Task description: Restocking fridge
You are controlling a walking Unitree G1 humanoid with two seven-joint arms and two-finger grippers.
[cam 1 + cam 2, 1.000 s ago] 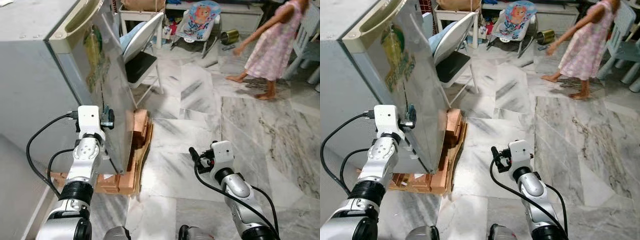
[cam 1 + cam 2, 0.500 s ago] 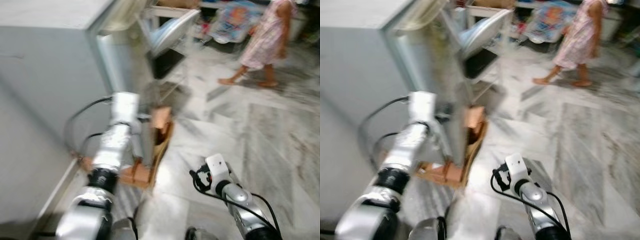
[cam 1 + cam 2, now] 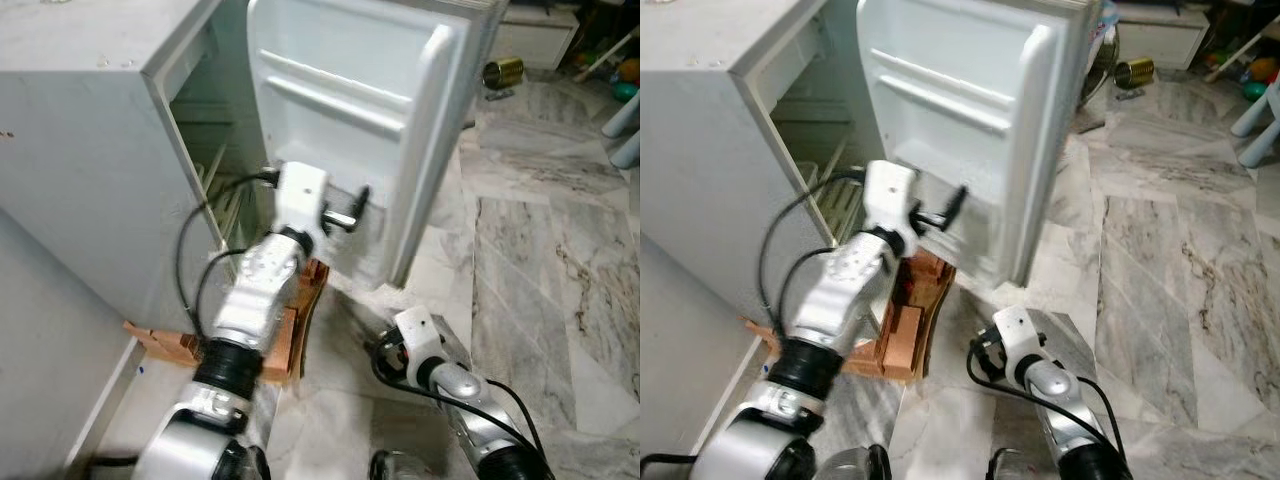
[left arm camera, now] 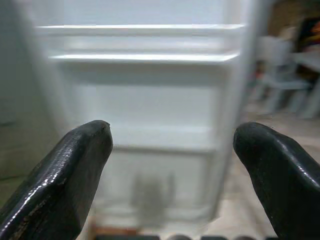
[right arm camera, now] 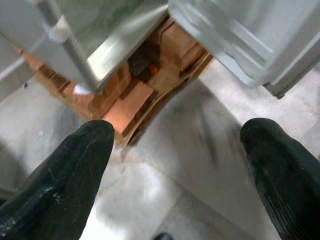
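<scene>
Standing open, fridge door (image 3: 360,110) faces left pincer (image 3: 352,205), seemingly untouched.

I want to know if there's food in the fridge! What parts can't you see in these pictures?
- Fridge inside: in both eye views the cabinet wall and the open door hide most of it; just shelf edges show.
- Door shelves: blurred in the left wrist view behind the open left gripper; contents unclear.
- Fridge top: cut off by the upper edge.
- Under the fridge: bricks blurred in the right wrist view, past the open right gripper.
</scene>
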